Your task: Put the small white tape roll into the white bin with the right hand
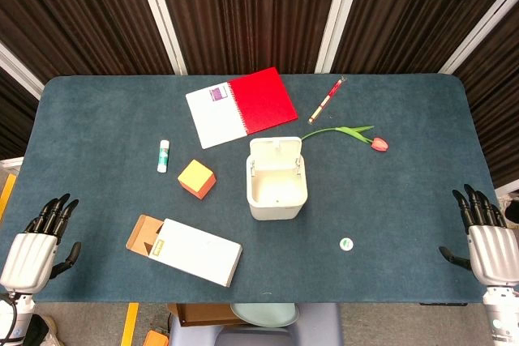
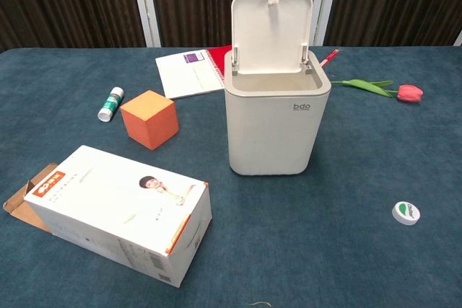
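The small white tape roll (image 1: 346, 243) (image 2: 406, 212) lies flat on the blue table, to the front right of the white bin (image 1: 276, 178) (image 2: 276, 117). The bin stands upright mid-table with its lid flipped up at the back. My right hand (image 1: 489, 238) hovers at the table's right edge, fingers apart, holding nothing, well to the right of the roll. At the left front edge my left hand (image 1: 36, 242) is likewise empty with its fingers spread. Neither hand shows in the chest view.
A white carton (image 1: 186, 249) (image 2: 119, 210) with an open flap lies front left. An orange cube (image 1: 197, 178) (image 2: 149, 118), a glue stick (image 1: 164, 155) (image 2: 110, 104), a red-and-white notebook (image 1: 241, 106), a red pen (image 1: 326, 100) and a tulip (image 1: 357, 134) (image 2: 393, 89) lie around the bin.
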You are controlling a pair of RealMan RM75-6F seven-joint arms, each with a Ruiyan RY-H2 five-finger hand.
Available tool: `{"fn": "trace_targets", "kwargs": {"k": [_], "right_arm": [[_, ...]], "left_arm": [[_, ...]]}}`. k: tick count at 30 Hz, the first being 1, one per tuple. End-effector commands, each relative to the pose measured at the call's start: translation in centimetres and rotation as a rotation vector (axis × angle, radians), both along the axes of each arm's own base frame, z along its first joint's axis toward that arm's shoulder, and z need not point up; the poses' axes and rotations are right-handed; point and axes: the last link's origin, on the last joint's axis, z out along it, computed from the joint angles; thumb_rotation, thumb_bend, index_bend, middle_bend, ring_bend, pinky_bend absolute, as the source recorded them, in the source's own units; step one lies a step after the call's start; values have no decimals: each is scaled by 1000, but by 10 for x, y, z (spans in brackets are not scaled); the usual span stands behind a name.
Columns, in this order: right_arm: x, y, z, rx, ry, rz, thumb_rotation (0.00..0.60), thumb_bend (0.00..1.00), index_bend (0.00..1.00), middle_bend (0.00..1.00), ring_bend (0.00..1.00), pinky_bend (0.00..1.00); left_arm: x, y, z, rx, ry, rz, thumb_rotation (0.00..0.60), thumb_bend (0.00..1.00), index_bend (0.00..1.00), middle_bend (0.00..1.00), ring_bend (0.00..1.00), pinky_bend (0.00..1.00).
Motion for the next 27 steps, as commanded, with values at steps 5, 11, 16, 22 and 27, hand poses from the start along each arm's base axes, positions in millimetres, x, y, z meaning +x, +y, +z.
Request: {"fn": "trace_targets", "kwargs": {"k": [5, 11, 16, 22, 27], "right_arm": [[0, -1, -2, 12, -19, 18, 600, 79, 37, 98, 51, 261], [3, -1, -6, 34, -49, 82, 600, 78, 219, 264, 256, 366], [6, -2, -10, 60, -79, 133, 600, 79, 348, 429, 457, 545], [20, -18, -23, 139, -76, 187, 600, 78, 400, 564, 662, 681], [36, -34, -40, 273, -56, 185, 600, 78, 412, 732, 861, 825]], "left_arm": [[-1, 1, -1, 2, 3, 2, 600, 425, 0, 0, 55, 302], [-2, 2, -1, -1, 8, 7, 600, 424, 0, 0, 55, 301], [-2, 1, 2, 6, -2, 13, 600, 424, 0, 0, 59, 302], [-1, -1, 6, 13, -20, 3, 600, 422, 0, 1, 71, 302], [-3, 0, 7, 7, -32, 17, 600, 423, 0, 7, 82, 303]]}}
